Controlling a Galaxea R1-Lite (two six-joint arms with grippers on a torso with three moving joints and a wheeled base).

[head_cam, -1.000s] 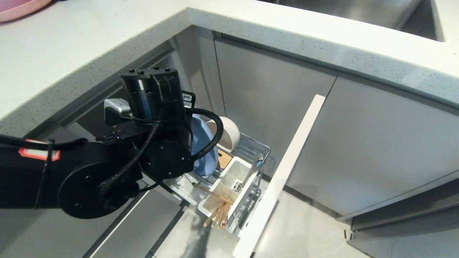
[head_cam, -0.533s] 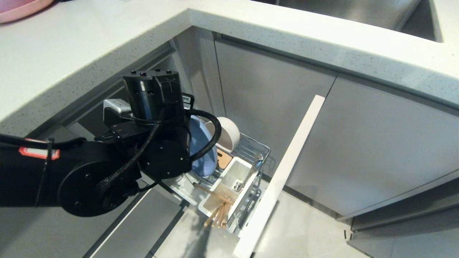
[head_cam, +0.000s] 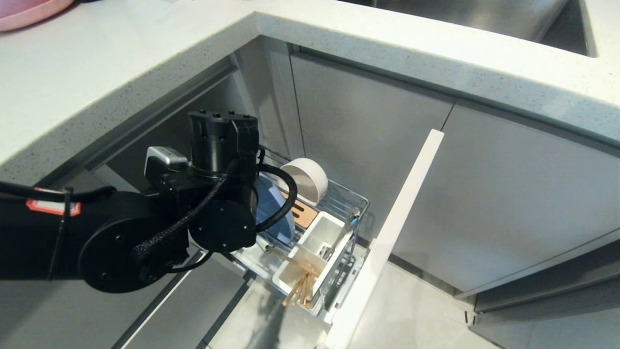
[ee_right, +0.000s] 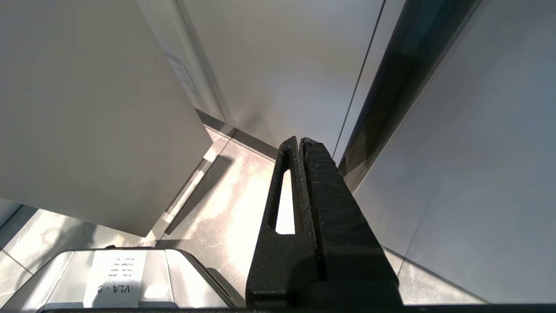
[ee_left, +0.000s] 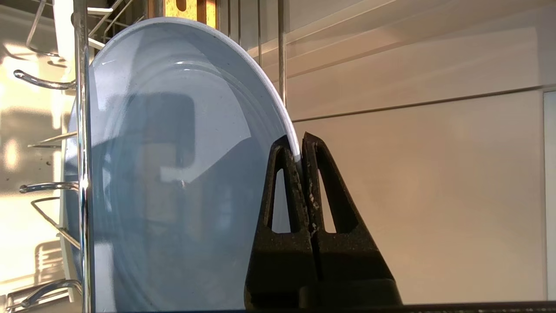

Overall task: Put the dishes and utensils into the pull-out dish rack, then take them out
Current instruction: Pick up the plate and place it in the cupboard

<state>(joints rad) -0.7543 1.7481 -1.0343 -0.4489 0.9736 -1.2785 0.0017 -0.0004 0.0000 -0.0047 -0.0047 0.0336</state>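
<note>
The pull-out dish rack [head_cam: 357, 202] stands open from the corner cabinet, its grey door front [head_cam: 387, 242] at the outer end. The pale-blue plate [head_cam: 272, 213] stands on edge among the pegs [ee_left: 43, 188]. My left gripper [ee_left: 299, 143] is shut on the rim of that plate [ee_left: 173, 174]; in the head view the wrist hides the fingers. Behind it the off-white bowl [head_cam: 306, 178] leans on its side, next to the wooden strip [head_cam: 305, 216]. The white caddy [head_cam: 315, 242] holds chopsticks [head_cam: 298, 291] and spoons [head_cam: 339, 236]. My right gripper [ee_right: 299, 141] hangs shut and empty, parked low.
The speckled countertop [head_cam: 145, 63] overhangs the rack on two sides. A pink plate [head_cam: 24, 9] lies at its far left and a steel sink [head_cam: 484, 14] at the far right. Grey cabinet doors [head_cam: 484, 194] flank the rack, above a tiled floor [ee_right: 217, 208].
My left wrist has rolled and moved right and lower with the blue plate. The plate now stands further from the bowl, baring more wooden strip. Rack and door shifted slightly right.
</note>
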